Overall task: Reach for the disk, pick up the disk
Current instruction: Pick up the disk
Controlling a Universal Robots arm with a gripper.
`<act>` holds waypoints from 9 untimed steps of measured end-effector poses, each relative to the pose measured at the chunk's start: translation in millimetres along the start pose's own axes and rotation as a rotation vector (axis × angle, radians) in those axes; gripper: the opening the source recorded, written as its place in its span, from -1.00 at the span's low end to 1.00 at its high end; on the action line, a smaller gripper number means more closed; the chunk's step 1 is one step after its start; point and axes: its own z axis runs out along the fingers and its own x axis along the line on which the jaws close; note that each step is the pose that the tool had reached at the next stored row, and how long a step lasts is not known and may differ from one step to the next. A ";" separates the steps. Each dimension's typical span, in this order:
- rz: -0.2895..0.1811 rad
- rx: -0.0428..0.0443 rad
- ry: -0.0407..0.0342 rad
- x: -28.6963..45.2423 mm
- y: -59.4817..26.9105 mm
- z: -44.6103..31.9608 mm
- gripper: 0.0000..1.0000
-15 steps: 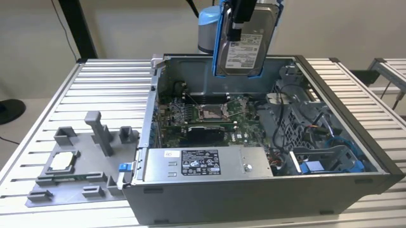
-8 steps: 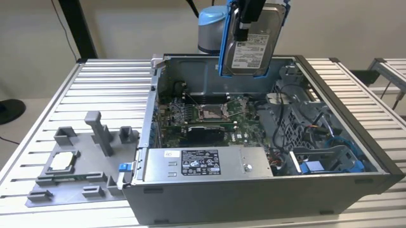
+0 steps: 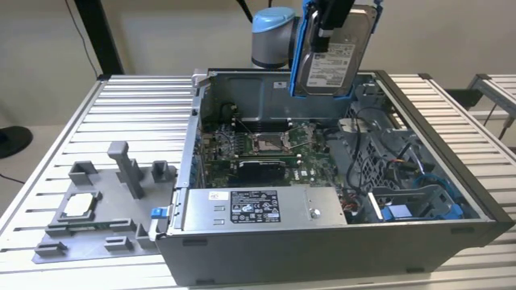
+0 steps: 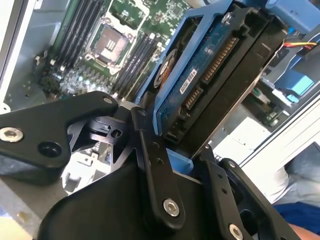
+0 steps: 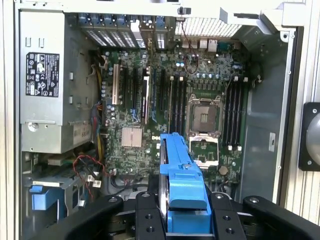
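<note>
The disk (image 3: pixel 332 57), a silver hard drive with a white label in a blue bracket, hangs upright above the back of the open computer case (image 3: pixel 322 241). My gripper (image 3: pixel 327 24) is shut on its upper part, with black fingers on either side. In the second wrist view the disk (image 4: pixel 215 75) shows edge-on, connector side out, with the gripper (image 4: pixel 182 157) clamped on it. In the first wrist view the blue bracket of the disk (image 5: pixel 181 175) sticks out from the gripper (image 5: pixel 182 212) over the motherboard (image 5: pixel 150 100).
Inside the case sit the motherboard (image 3: pixel 266 145), a long grey box with a label (image 3: pixel 258 208) and a blue drive bay (image 3: pixel 419 205). A grey fixture plate (image 3: pixel 96 205) holding a small square chip (image 3: pixel 79 205) lies on the slatted table (image 3: pixel 137 109) at the exterior view's left.
</note>
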 end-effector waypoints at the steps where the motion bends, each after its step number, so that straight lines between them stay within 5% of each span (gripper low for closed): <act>1: 0.000 0.0000 0.0000 0.0 -2.1 0.0 -1.00; 9: 0.000 0.0000 -0.0001 0.5 -19.4 0.0 -1.00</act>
